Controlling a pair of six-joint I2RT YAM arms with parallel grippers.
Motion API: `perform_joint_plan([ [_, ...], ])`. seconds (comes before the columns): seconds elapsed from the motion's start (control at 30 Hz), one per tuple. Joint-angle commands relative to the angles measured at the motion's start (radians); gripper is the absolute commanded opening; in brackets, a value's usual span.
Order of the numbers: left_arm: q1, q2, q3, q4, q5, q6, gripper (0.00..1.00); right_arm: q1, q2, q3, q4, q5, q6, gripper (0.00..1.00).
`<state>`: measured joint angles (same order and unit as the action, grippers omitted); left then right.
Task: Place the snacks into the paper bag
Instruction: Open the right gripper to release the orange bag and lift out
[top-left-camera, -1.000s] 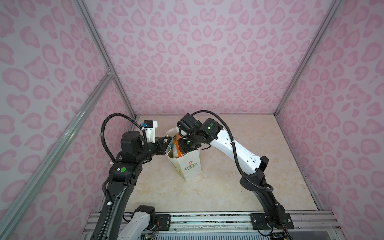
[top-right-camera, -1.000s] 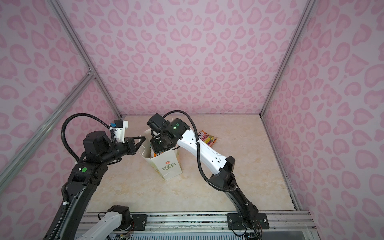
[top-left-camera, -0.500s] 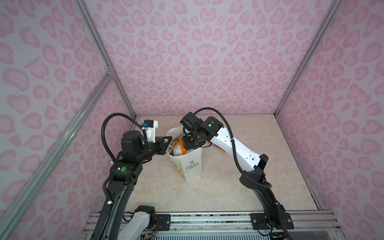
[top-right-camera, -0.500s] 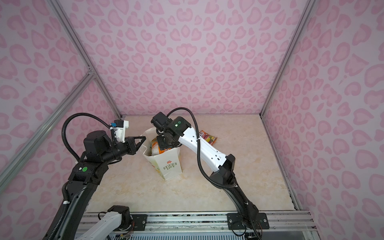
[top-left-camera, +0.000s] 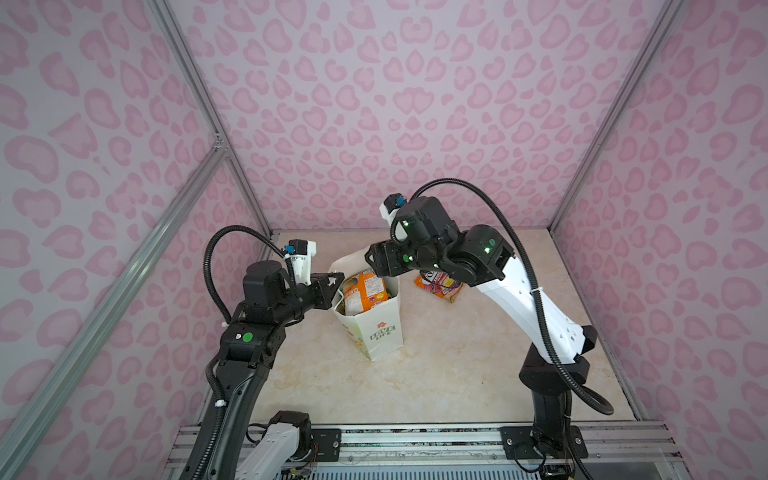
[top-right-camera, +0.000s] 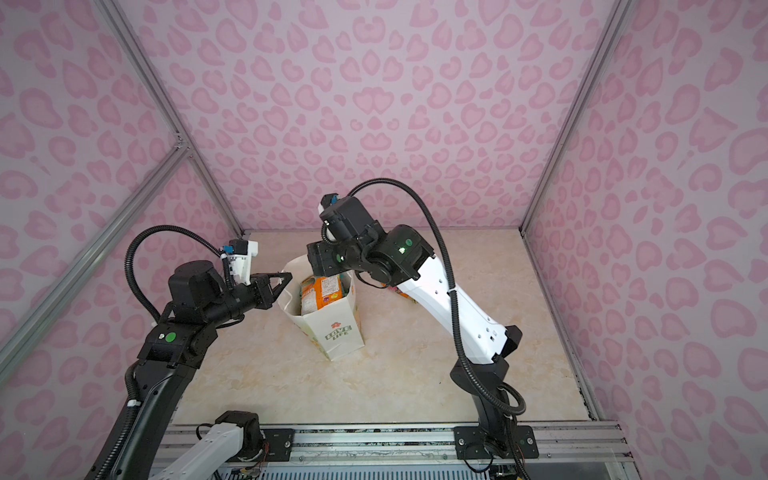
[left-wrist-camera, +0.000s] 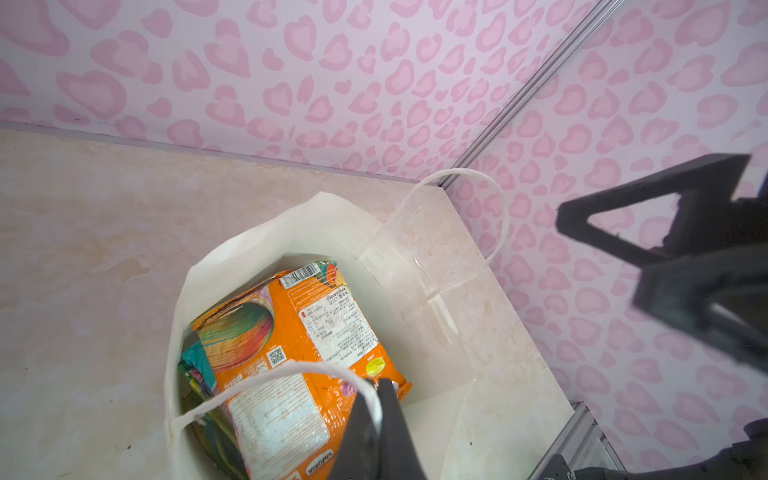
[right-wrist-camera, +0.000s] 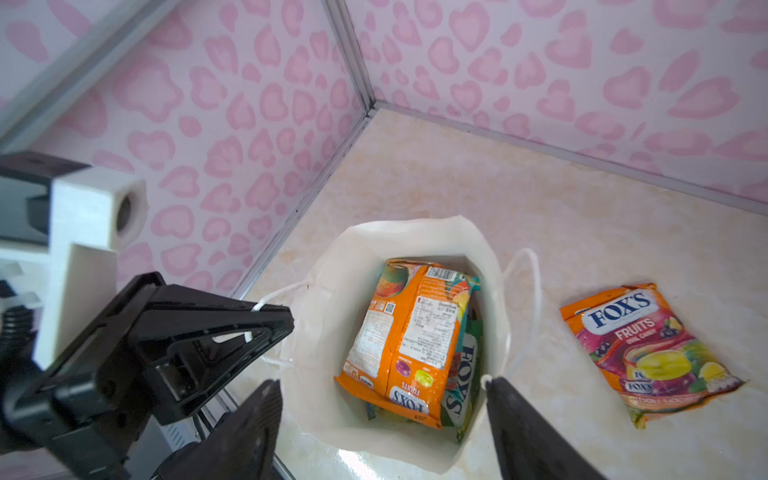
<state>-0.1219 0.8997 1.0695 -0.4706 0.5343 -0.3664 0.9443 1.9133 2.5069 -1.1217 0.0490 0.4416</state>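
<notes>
Paper bag (top-left-camera: 376, 332) upright, orange pouch (right-wrist-camera: 399, 340) inside, left gripper (top-left-camera: 338, 279) clenched on handle (left-wrist-camera: 266, 376), right gripper (right-wrist-camera: 380, 383) spread wide above, second pouch (right-wrist-camera: 648, 353) outside

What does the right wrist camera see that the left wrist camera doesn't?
Only the right wrist camera: a loose FOX'S pouch lying on the table beside the paper bag. Only the left wrist camera: nothing extra; the right gripper is at the right edge there, its open fingers visible. Both: the open paper bag, an orange pouch inside it, and the left gripper shut on one handle.
</notes>
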Motion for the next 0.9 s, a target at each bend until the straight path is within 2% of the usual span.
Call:
perform_joint_plan([
  [0.0, -0.001, -0.002, 0.0, 0.032, 0.009, 0.008, 0.03, -0.065, -0.077, -0.11, 0.07, 0.06, 0.028, 0.81],
  [0.2, -0.001, -0.001, 0.001, 0.032, 0.009, 0.008, 0.03, -0.249, -0.323, -0.475, 0.203, 0.091, 0.132, 0.83],
  [0.33, -0.002, 0.001, 0.001, 0.032, 0.009, 0.007, 0.03, -0.446, -0.494, -0.804, 0.37, 0.001, 0.228, 0.84],
  [0.43, -0.002, 0.002, 0.001, 0.032, 0.009, 0.007, 0.03, -0.591, -0.576, -1.047, 0.496, -0.111, 0.301, 0.84],
  [0.53, -0.004, 0.002, 0.0, 0.032, 0.009, 0.007, 0.03, -0.684, -0.599, -1.226, 0.597, -0.198, 0.346, 0.83],
  [0.63, -0.004, 0.004, 0.0, 0.032, 0.009, 0.007, 0.03, -0.73, -0.572, -1.331, 0.652, -0.233, 0.354, 0.82],
  [0.87, -0.005, 0.005, -0.002, 0.033, 0.008, 0.007, 0.03, -0.751, -0.435, -1.448, 0.784, -0.323, 0.365, 0.79],
])
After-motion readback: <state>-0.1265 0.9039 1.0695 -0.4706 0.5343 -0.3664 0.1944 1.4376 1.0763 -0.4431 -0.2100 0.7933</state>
